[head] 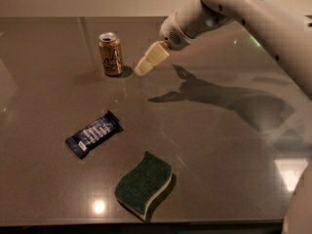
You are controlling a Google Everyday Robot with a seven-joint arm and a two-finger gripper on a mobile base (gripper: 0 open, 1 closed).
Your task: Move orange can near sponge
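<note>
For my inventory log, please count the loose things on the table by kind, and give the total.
Drink can: 1, the orange can
Sponge: 1, the sponge, green on top
Snack wrapper: 1, the dark-blue snack wrapper
Total: 3
Not counted: the gripper, which hovers just beside the orange can without touching it.

The tabletop (229, 184) is a smooth, polished grey-brown slab, glossy enough to mirror lights and the dark shape of the arm. On it the orange can (110, 54) is thin metal with a satin golden side and a brighter silver top. In front of the can lies a dark-blue wrapper (94, 133) of shiny, crinkled film, and farther in front of the can the sponge (144, 184) has a rough, matt green top over a porous cream layer. Just right of the can hovers the gripper (145, 66), matt cream, on an arm (243, 9) of smooth, faintly glossy white shells.
</note>
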